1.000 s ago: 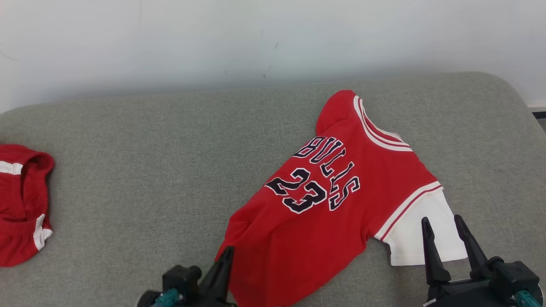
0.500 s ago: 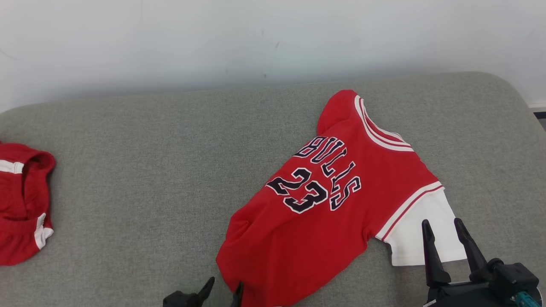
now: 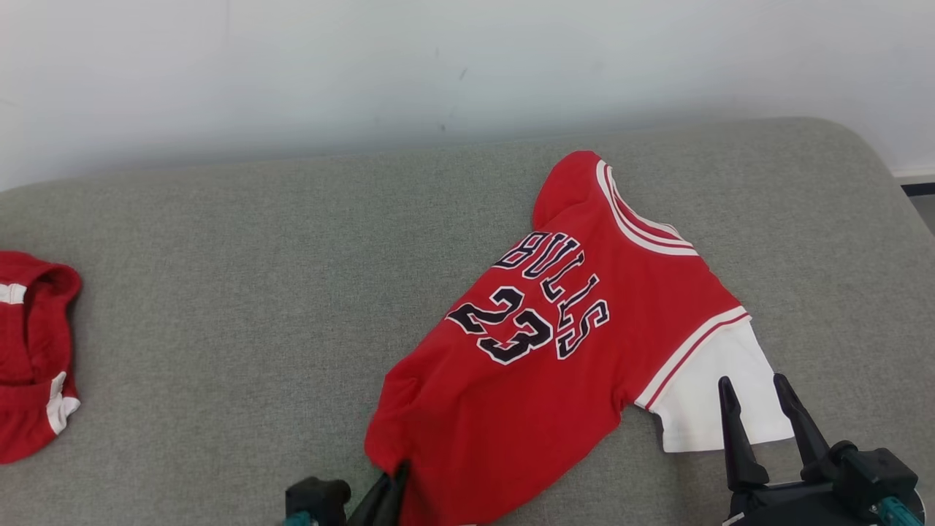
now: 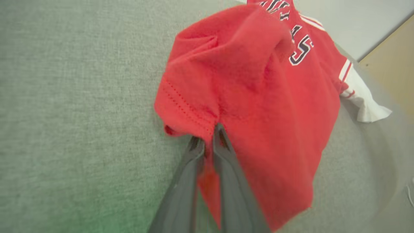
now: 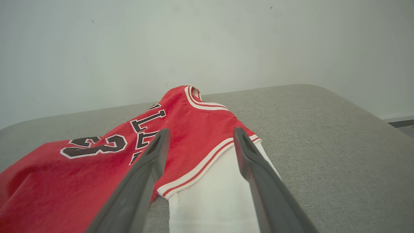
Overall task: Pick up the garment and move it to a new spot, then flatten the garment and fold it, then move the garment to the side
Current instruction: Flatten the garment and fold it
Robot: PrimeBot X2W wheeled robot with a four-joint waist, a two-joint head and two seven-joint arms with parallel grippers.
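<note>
The garment (image 3: 555, 365) is a red jersey with "BULLS 23" in dark letters and a white sleeve (image 3: 716, 394). It lies spread at an angle on the grey cushion, right of centre. My left gripper (image 3: 391, 482) is at the jersey's near-left hem; in the left wrist view its fingers (image 4: 208, 137) are pinched together with red fabric (image 4: 258, 97) between them. My right gripper (image 3: 752, 387) stands open just over the white sleeve, and the right wrist view shows the jersey (image 5: 81, 168) and sleeve between its spread fingers (image 5: 200, 136).
A second red-and-white piece of clothing (image 3: 33, 351) lies bunched at the cushion's far left edge. The grey cushion (image 3: 219, 292) ends at a white wall behind and rounds off at the right, where a strip of floor (image 3: 920, 204) shows.
My left gripper opened, drew back toward the bottom edge, then closed on the jersey's near-left hem. The head camera shifted slightly. The right gripper stayed put.
</note>
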